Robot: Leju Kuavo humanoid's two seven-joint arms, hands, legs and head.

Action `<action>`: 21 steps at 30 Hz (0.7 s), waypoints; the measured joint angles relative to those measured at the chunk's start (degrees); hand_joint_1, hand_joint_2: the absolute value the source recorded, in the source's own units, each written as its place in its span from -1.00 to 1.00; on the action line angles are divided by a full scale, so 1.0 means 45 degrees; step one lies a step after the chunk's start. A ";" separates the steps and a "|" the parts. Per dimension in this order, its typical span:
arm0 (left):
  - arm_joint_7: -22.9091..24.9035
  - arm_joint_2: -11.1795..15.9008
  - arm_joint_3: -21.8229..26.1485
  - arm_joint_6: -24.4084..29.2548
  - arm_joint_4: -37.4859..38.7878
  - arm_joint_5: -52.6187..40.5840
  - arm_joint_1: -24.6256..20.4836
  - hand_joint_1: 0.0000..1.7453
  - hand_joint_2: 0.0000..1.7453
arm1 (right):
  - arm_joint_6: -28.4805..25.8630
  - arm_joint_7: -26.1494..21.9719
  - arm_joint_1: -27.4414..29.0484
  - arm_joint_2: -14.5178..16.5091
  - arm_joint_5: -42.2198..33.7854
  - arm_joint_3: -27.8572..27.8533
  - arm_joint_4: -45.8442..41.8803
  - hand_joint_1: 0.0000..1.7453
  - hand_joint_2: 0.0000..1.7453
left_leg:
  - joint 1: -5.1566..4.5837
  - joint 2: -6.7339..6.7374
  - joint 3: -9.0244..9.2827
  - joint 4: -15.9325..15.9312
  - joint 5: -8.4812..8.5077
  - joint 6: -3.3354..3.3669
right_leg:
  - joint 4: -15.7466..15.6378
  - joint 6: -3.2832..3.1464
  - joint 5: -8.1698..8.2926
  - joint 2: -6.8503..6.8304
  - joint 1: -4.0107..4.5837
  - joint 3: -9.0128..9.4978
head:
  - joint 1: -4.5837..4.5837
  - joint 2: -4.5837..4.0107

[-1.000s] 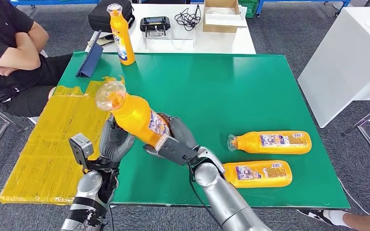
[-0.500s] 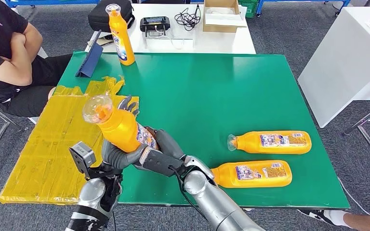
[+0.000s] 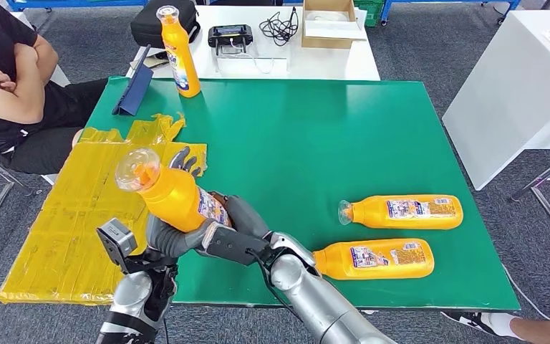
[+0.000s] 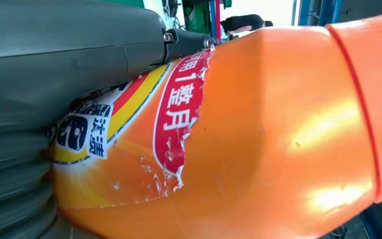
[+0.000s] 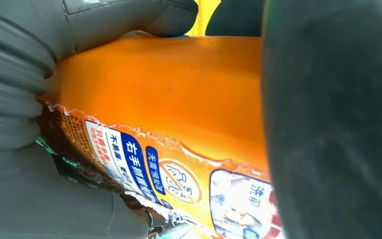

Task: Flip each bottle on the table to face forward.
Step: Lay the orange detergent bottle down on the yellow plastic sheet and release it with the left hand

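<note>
One orange bottle (image 3: 172, 195), clear cap, torn label

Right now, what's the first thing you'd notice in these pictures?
An orange bottle held up in the air, tilted, between the left hand and right hand near the green table's front left corner. Two more orange bottles lie on their sides at the front right, and one stands upright at the far left corner.
</note>
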 joint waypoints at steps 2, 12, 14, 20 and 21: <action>-0.0045 0.0039 0.0000 -0.0080 -0.0008 0.0001 -0.0009 1.00 1.00 | 0.0033 0.0006 -0.0054 0.0004 -0.0039 0.0025 0.0063 1.00 1.00 | 0.0000 0.0000 0.0000 0.0000 0.0000 0.0000 | 0.0000 0.0000 0.0000 0.0000 0.0000 0.0000 | -0.0001 0.0000; -0.0146 0.0086 0.0007 -0.0318 -0.0011 0.0023 -0.0006 1.00 1.00 | 0.0109 -0.0005 -0.0161 0.0004 -0.0124 0.0084 0.0336 1.00 1.00 | 0.0000 0.0000 0.0001 0.0000 0.0000 0.0000 | 0.0000 0.0000 0.0000 0.0000 0.0000 0.0000 | 0.0000 0.0001; -0.0147 0.0089 0.0011 -0.0318 -0.0011 0.0023 -0.0005 1.00 1.00 | 0.0109 -0.0005 -0.0179 0.0004 -0.0128 0.0119 0.0373 1.00 1.00 | 0.0000 0.0000 0.0000 0.0000 0.0000 0.0000 | 0.0000 0.0000 0.0000 0.0000 0.0000 0.0000 | 0.0000 0.0000; -0.0215 0.0111 0.0018 -0.0355 -0.0011 0.0019 0.0032 1.00 1.00 | 0.0087 -0.0043 -0.0195 0.0004 -0.0219 0.0161 0.0437 1.00 1.00 | 0.0000 0.0000 -0.0001 0.0000 0.0000 0.0000 | 0.0000 0.0000 0.0000 0.0000 0.0000 0.0000 | 0.0000 0.0000; -0.0241 0.0121 0.0022 -0.0363 -0.0011 0.0019 0.0043 1.00 1.00 | 0.0081 -0.0050 -0.0194 0.0005 -0.0232 0.0165 0.0441 1.00 1.00 | 0.0000 0.0000 -0.0001 -0.0001 0.0000 0.0000 | 0.0000 0.0000 0.0000 0.0000 0.0000 0.0000 | 0.0000 0.0000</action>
